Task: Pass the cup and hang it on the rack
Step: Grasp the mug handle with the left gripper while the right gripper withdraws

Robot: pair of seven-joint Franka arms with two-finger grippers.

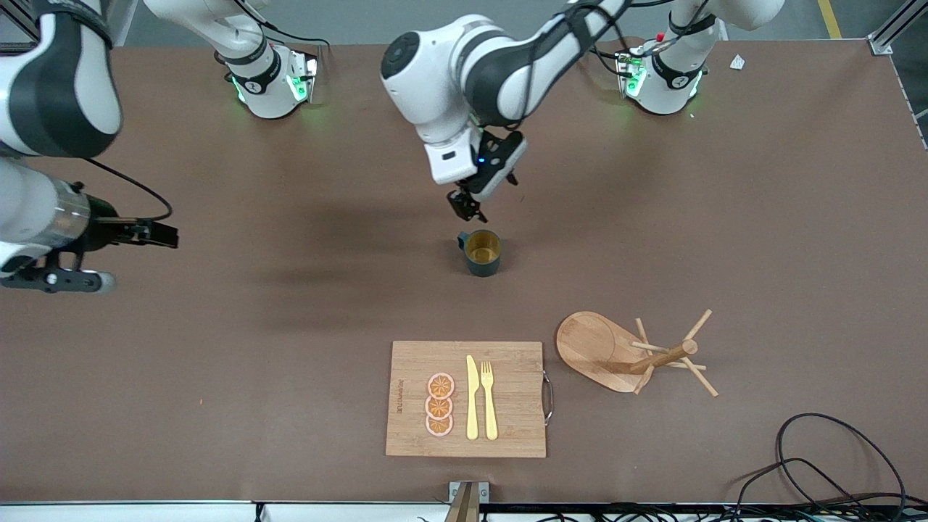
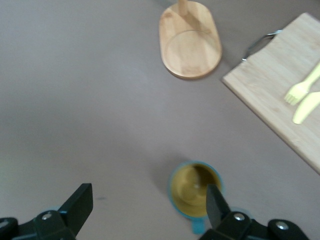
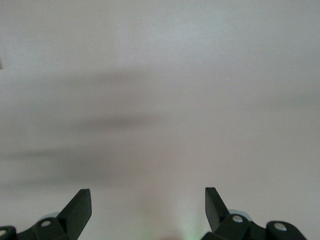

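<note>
We see the cup [image 1: 481, 251] standing upright on the table [image 1: 217, 362], farther from the front camera than the cutting board [image 1: 467, 399]. The left gripper [image 1: 467, 205] is well above the cup, fingers spread and empty, apart from the rim. The rack [image 1: 631, 351] stands beside the cutting board, toward the left arm's end. The right gripper [image 3: 148, 210] is in motion, fingers spread, over bare table toward the right arm's end.
</note>
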